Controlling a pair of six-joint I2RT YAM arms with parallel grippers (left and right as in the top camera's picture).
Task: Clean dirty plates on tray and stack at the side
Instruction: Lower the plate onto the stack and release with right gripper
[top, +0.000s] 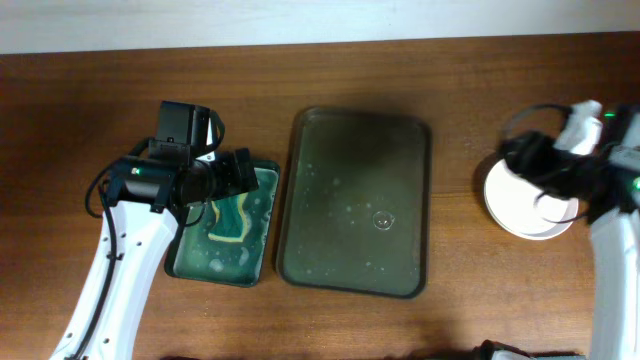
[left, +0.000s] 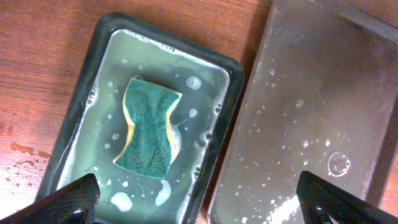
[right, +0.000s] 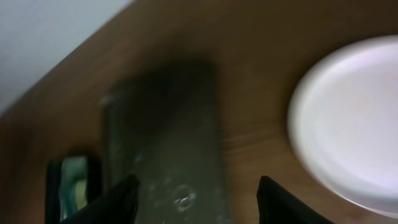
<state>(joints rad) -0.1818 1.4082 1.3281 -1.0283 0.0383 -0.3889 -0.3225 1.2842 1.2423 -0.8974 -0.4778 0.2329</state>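
The plates sit near the counter's right edge, plain white. The right pincer is well above them, fingers apart, gripping nothing. The tray is mid-counter, only soapy water in it. The left pincer gapes wide over the sponge.

**Desk:** Any lettering on the tray, the sponge tray or the plates?

**Robot:** None that I can read. Overhead and from my left wrist, no word, number, label or brand shows on them, nor on my left arm or right arm. My right wrist view is too blurred to tell.
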